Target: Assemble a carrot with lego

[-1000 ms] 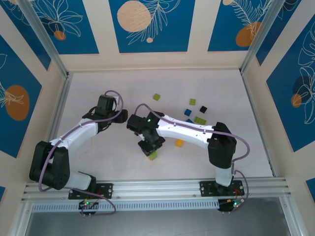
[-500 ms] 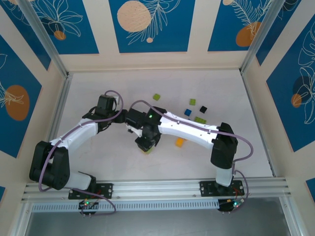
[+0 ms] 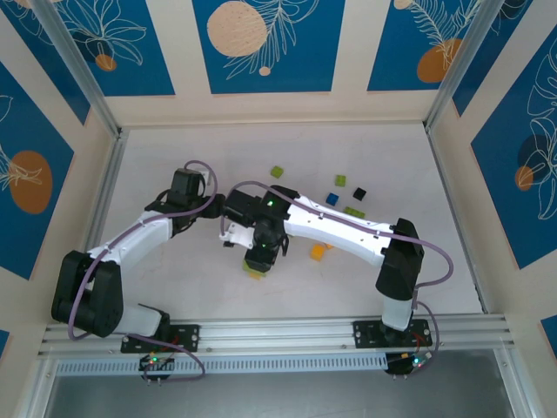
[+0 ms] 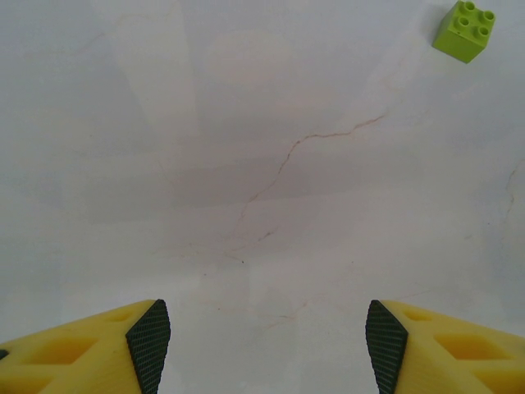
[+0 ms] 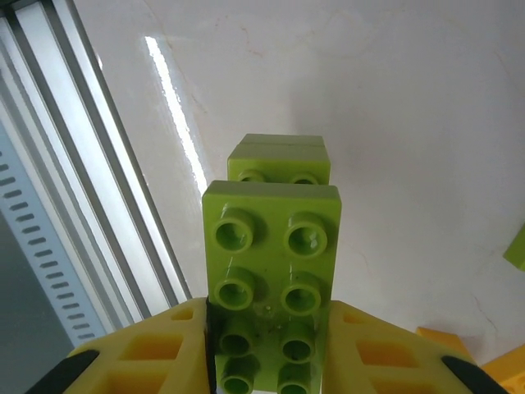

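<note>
**Top view.** Found right gripper [image 3: 258, 264] near the middle of the white table [image 3: 174, 157], clenched on a long lime-green studded plastic brick [image 3: 254, 273] that points left, roughly along the near edge. Found left gripper [image 3: 215, 209] just beside the right arm, on its left. Counted loose pieces beyond the right arm: three lime-green bricks, tiny black brick [image 3: 359, 192], blue brick [image 3: 332, 198], and an orange brick [image 3: 318, 252] close under the forearm.

**Left wrist view.** Confirmed left gripper [image 4: 267, 336] released, jaws parted over bare table with nothing between. Spotted a small lime-green square brick [image 4: 465, 30] well off at upper right.

**Right wrist view.** Confirmed right gripper [image 5: 271, 361] grasping the long brick [image 5: 273, 263] by its long sides, toward one end, studs facing the camera. Noted a second lime-green brick [image 5: 279, 160] just past its far end; cannot tell whether joined or lying below. Noted aluminium rail [image 5: 98, 189] on the left and an orange piece [image 5: 447, 335] at lower right.

**Risks, as judged.**
- Likely to pivot or slip in the pads under pressing force, being gripped at one end.
- Likely to seat skewed if the studs miss alignment.
- Likely to shove an unbraced brick across the smooth table, with the left gripper idle.
- Could clip the left gripper, given how close the arms are.
</note>
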You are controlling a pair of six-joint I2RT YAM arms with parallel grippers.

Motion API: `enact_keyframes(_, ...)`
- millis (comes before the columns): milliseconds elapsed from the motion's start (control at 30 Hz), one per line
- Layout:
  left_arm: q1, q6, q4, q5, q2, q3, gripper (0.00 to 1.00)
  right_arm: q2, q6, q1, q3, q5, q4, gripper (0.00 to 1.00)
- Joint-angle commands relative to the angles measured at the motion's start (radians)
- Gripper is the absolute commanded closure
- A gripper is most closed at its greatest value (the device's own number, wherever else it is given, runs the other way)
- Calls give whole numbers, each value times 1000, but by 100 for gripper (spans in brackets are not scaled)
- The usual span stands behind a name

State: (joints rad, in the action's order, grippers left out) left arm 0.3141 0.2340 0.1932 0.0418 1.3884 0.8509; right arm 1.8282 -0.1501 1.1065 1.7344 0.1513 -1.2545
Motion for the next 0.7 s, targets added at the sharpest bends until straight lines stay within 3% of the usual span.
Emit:
enact_keyframes(0, -18, 2, -33, -31, -22, -15, 33, 19, -126, 14, -22, -45, -63, 68)
enact_keyframes(667, -23, -4, -55, -52, -24, -32, 33, 90, -187, 36, -38, -18, -74, 65)
